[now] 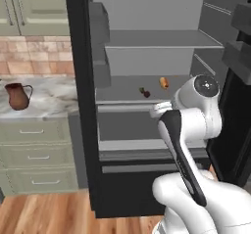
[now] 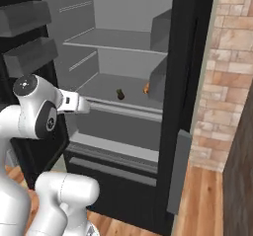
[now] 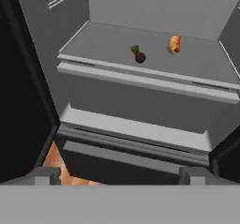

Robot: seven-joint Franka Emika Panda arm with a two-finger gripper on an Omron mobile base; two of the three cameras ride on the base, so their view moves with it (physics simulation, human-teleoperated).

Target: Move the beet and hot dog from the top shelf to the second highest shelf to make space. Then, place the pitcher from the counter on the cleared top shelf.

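The fridge (image 1: 83, 105) stands open, its dark door frame between the counter (image 1: 49, 98) and the shelves. Grey door bins (image 2: 27, 15) hang at the side, clear of the shelf fronts. The claw (image 3: 120, 174) hangs in front of the fridge, about level with the food's shelf and apart from the food, jaws spread wide and holding nothing; only its two dark fingertips (image 3: 44, 174) show at the bottom of the hand view.

The beet (image 3: 139, 55), a small dark red root with a green stem, sits near the middle of the second highest shelf (image 3: 108, 40). The hot dog (image 3: 174, 44), an orange bun, lies near it, further back. The top shelf (image 1: 162, 39) above them is bare. The pitcher (image 1: 18, 96), a reddish-brown jug with a loop handle, stands upright on the marbled counter left of the fridge, above pale green drawers (image 1: 34, 152).
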